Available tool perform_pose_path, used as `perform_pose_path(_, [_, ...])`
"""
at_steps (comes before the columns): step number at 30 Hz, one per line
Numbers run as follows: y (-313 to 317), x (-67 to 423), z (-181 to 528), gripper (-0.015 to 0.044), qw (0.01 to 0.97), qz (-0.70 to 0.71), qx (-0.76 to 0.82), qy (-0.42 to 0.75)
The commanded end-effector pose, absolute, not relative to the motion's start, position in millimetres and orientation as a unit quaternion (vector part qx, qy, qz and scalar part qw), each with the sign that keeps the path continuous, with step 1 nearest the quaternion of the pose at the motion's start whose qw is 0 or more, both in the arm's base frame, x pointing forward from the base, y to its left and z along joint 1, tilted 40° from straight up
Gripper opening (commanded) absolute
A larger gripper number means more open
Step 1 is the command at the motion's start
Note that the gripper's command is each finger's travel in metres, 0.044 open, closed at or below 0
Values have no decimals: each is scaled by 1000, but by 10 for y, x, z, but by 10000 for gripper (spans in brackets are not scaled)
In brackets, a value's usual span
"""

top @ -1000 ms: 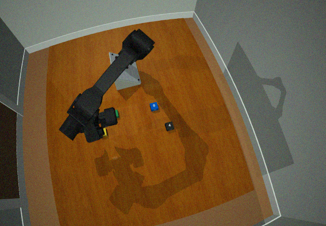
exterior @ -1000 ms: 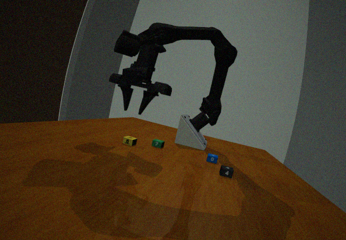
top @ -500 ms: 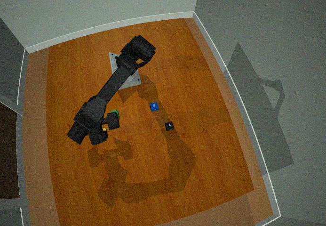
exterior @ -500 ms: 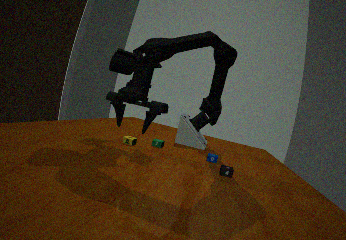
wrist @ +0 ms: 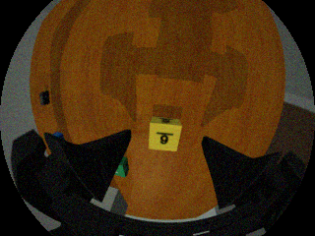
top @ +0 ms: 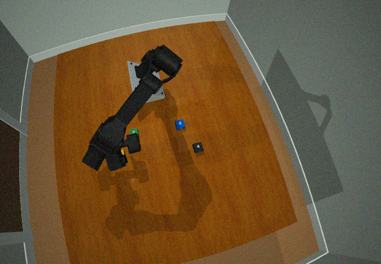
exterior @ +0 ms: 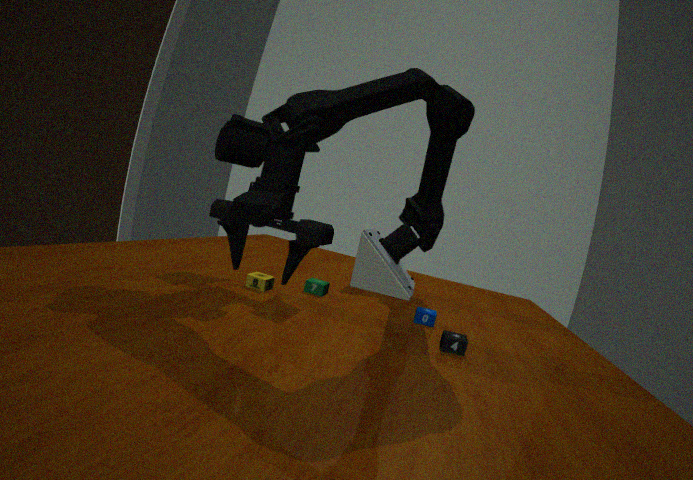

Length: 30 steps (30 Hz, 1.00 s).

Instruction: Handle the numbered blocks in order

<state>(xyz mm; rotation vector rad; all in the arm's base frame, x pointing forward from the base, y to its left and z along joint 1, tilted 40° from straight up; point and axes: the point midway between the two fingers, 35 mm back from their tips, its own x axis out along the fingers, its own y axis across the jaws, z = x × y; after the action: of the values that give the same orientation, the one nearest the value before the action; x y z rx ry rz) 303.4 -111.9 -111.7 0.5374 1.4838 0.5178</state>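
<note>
My gripper (exterior: 260, 275) (wrist: 167, 137) is open and empty, its fingertips above the table on either side of the yellow block as the wrist view shows it. The yellow block (top: 122, 152) (exterior: 259, 281) (wrist: 164, 140) rests on the table; its digit reads as an underlined 6, upside down in the wrist view. The green block (top: 133, 132) (exterior: 315, 287) (wrist: 123, 168) shows 7 and sits beside one finger, partly hidden in the wrist view. The blue block (top: 180, 124) (exterior: 425, 317) (wrist: 58, 135) shows 0. The black block (top: 198, 147) (exterior: 453, 343) (wrist: 44, 97) shows 4.
The arm's grey base mount (top: 132, 73) (exterior: 372, 271) stands behind the blocks. The green block is the nearest neighbour to the yellow one. The arm's shadow falls across the wooden table (top: 228, 124) (exterior: 556, 396). Walls surround the table.
</note>
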Motion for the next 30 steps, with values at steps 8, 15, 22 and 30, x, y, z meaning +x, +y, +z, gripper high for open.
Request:
perform_pose_path(8, [-1060, 3019, -1170, 242, 673, 230, 244, 659])
perform_pose_path(15, [-1060, 3019, -1170, 120, 673, 230, 244, 659])
perform_pose_path(22, [-1060, 3019, -1170, 120, 673, 230, 244, 659])
perform_pose_path(30, [-1068, 3019, -1161, 120, 673, 230, 244, 659])
